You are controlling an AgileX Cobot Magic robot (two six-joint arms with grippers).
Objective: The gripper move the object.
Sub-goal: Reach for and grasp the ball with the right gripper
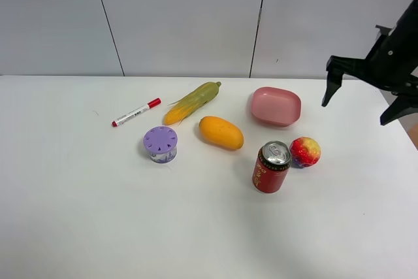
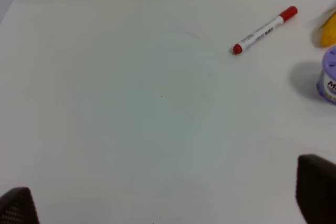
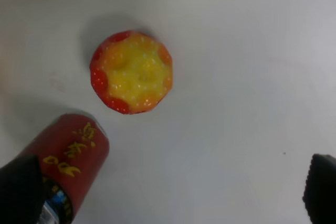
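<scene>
Object [image 1: 305,151] below wide-spread right gripper [image 1: 354,112], seemingly well apart.

My left claw [image 2: 168,199]: only two dark, blurred fingertips [image 2: 316,186] show, both cut by the frame edge. Purple tub [image 2: 328,74] and yellow thing [image 2: 328,29] cropped; yellow thing unidentifiable here. Red can [image 3: 68,156] cropped too, one end behind a finger of my right claw [image 3: 170,190]. Marker [image 2: 265,29] print too small to read.
</scene>
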